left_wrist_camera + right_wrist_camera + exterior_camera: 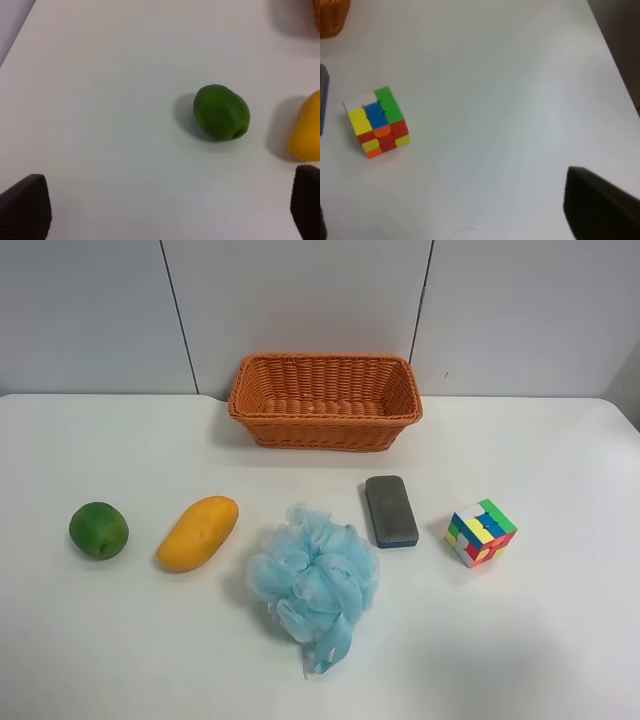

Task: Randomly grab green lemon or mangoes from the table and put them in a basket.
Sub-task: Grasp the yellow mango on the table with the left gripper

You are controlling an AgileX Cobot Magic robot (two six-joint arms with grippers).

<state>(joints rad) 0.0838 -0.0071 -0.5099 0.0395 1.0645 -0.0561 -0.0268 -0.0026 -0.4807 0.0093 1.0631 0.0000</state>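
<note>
The green lemon [98, 530] lies on the white table [120, 640] at the exterior high view's left, with the yellow-orange mango [198, 533] just beside it. The empty orange wicker basket [325, 400] stands at the back middle. Neither arm shows in the exterior high view. In the left wrist view my left gripper [165, 205] is open and empty, its fingertips [25, 207] wide apart, hovering short of the lemon [221, 112]; the mango [306, 127] is at the frame edge. My right gripper [465, 215] is open and empty above bare table.
A light-blue bath pouf [315, 580] lies in the middle, a grey eraser block [390, 510] beside it, and a coloured puzzle cube [480, 532] further to the view's right. The cube [377, 122] also shows in the right wrist view, with a basket corner [332, 17].
</note>
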